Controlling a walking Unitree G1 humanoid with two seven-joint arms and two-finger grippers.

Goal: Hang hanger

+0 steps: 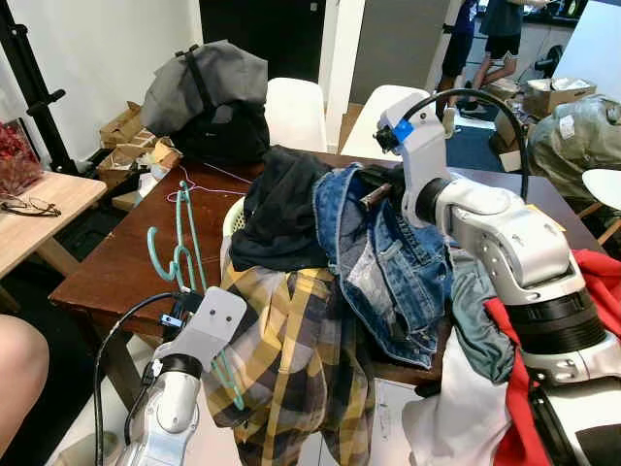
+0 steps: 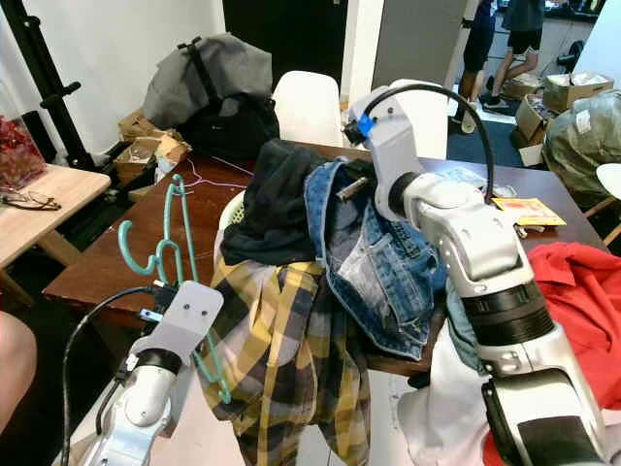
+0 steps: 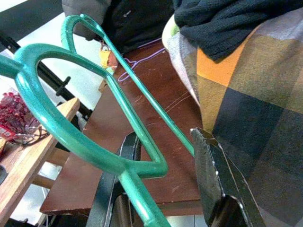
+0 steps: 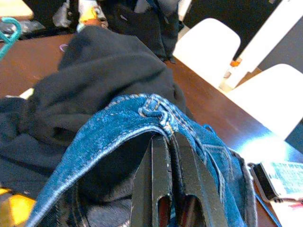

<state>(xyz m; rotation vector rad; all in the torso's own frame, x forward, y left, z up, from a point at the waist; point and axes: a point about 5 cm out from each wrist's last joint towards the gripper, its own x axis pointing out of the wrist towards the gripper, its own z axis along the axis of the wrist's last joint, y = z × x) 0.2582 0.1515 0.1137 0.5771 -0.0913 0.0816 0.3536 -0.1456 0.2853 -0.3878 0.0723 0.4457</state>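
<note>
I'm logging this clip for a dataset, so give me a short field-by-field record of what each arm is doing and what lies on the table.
scene: brown wooden table piled with clothes
left pincer: holds the teal plastic hanger upright beside the pile
right pincer: fingers closed, tucked under the collar of the denim jacket
pile: black sweater on top, yellow plaid shirt hanging over the table edge
behind: grey backpack, white chairs
hanger status: not yet in a garment

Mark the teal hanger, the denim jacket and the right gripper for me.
teal hanger (image 3: pixel 52 124): left wrist view, on its curved bar.
denim jacket (image 1: pixel 388 267): left eye view, on the front panel.
right gripper (image 4: pixel 169 156): right wrist view, between the fingertips tucked under the denim collar.
</note>
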